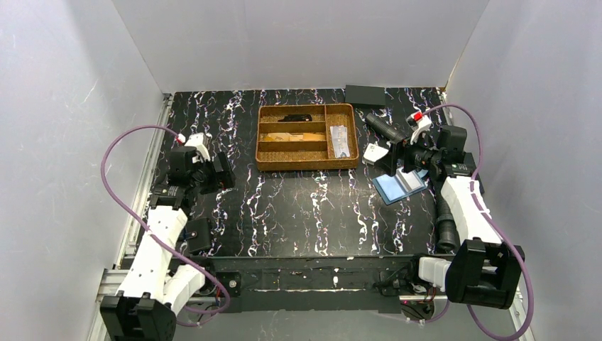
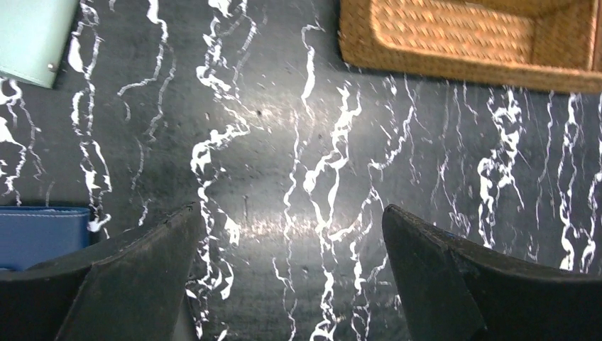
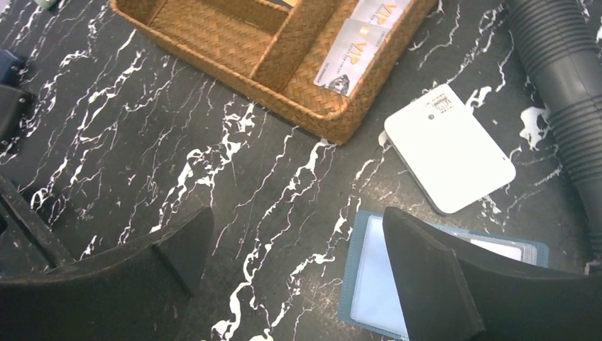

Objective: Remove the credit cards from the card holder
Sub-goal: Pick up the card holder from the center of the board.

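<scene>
The teal-green card holder point(image 2: 27, 34) lies shut on the table at the upper left corner of the left wrist view; the left arm hides it in the top view. No card shows in it. A dark blue flat thing point(image 2: 39, 233) lies beside my left finger; I cannot tell whether it is a card. An orange-gold flat thing point(image 1: 291, 136) lies in the basket's middle compartment. My left gripper point(image 2: 291, 209) is open and empty over bare table point(image 1: 226, 172). My right gripper point(image 3: 298, 211) is open and empty, its right finger over the blue holder point(image 3: 369, 277).
A woven basket point(image 1: 307, 165) stands at the back middle, with silver VIP cards point(image 3: 348, 57) in its right compartment. The blue holder with greyish panels point(image 1: 397, 188) lies open at the right. Beside it are a white box point(image 3: 447, 145) and a black ribbed cylinder point(image 3: 561, 85). A dark box point(image 1: 364, 94) sits by the back wall.
</scene>
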Controlling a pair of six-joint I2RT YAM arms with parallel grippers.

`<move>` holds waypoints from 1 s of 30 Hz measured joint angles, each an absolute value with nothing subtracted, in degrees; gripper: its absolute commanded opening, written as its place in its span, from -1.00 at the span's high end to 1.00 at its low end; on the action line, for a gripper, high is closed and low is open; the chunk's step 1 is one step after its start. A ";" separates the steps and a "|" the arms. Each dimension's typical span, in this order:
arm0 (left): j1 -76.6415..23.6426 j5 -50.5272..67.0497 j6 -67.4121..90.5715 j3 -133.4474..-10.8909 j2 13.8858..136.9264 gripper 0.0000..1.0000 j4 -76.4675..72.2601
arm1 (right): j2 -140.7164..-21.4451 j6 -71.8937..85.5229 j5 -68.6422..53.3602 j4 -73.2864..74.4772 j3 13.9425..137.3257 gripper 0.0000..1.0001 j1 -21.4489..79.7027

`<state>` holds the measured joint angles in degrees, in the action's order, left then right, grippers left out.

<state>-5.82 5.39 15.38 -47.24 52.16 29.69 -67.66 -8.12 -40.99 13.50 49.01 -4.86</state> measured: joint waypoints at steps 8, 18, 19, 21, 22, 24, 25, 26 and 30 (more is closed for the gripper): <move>-1.17 4.89 11.40 -48.88 60.82 -0.97 26.13 | -65.87 -9.23 -43.72 12.93 48.07 -0.97 -4.86; 6.17 -2.55 5.93 -53.10 77.14 -0.81 23.83 | -66.06 -9.23 -43.97 12.99 47.88 -0.97 -4.86; 6.70 -3.88 5.58 -53.54 78.87 -0.79 23.44 | -66.11 -9.23 -43.97 13.13 47.88 -0.97 -4.86; 7.44 -6.70 4.40 -54.65 82.13 -0.78 22.68 | -66.11 -9.23 -44.05 13.13 47.88 -0.97 -4.86; 7.62 -8.21 3.38 -55.33 83.68 -0.76 22.22 | -66.11 -9.23 -44.14 13.13 47.88 -0.97 -4.86; 7.68 -11.22 0.45 -56.25 86.30 -0.73 20.53 | -66.11 -9.23 -44.25 13.13 47.88 -0.97 -4.86; 7.68 -12.27 -1.15 -56.31 87.13 -0.72 19.62 | -66.11 -9.23 -44.34 13.13 47.88 -0.97 -4.86; 7.68 -13.41 -3.05 -56.31 87.99 -0.70 18.68 | -66.11 -9.23 -44.38 13.13 47.88 -0.97 -4.86; 7.68 -16.69 -10.13 -56.31 91.24 -0.55 14.85 | -66.19 -9.23 -44.73 13.13 47.88 -0.97 -4.86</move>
